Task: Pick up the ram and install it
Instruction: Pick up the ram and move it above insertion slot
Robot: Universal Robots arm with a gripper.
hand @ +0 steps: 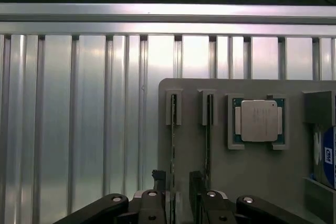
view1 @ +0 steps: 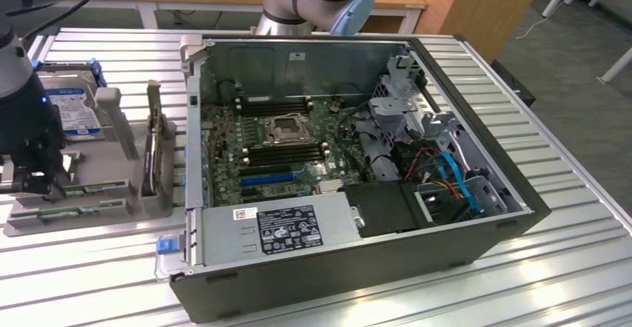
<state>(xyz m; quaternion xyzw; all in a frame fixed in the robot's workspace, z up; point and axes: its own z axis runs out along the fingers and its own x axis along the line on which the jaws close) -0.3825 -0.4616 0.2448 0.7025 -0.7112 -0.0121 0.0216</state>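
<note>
Your gripper (hand: 178, 188) hangs low over the gray holder tray (hand: 252, 182). Its two fingers (hand: 160, 182) are narrowly apart and straddle the ram (hand: 173, 140). The ram stands on edge in the slot nearest the tray's side edge. It sits close to one finger, with a clear gap to the other, so nothing is clamped.

You have two sticks on the tray. The second stick (hand: 208, 129) stands in the neighbouring slot, just outside the fingers. Past it the tray carries one processor (hand: 259, 120) and, at its far end, one hard drive (hand: 328, 156).

In the exterior view, one tall card (view1: 153, 142) stands upright on the tray. One open computer case (view1: 345, 275) sits just beside the tray, on the exterior view's right. Both rest on one slatted metal table (hand: 79, 129).
</note>
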